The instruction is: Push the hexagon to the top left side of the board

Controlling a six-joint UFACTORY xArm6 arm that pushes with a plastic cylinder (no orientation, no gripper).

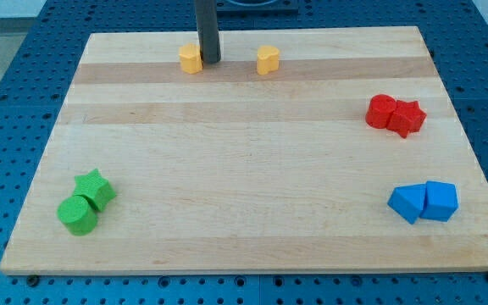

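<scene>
Camera view: my tip (209,61) touches the yellow hexagon block's (191,59) right side; no jaws exist. Remaining: push it leftward toward the wooden board's (244,229) top-left corner.

The dark rod (206,30) is cut off by the view's top edge. My tip (209,61) sits just beside the yellow hexagon (191,58), on the view's right. The second yellow block (267,60) is heart-shaped.

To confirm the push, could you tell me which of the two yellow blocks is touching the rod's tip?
The left yellow block: my tip sits against its right side; the right yellow block stands apart.
</scene>
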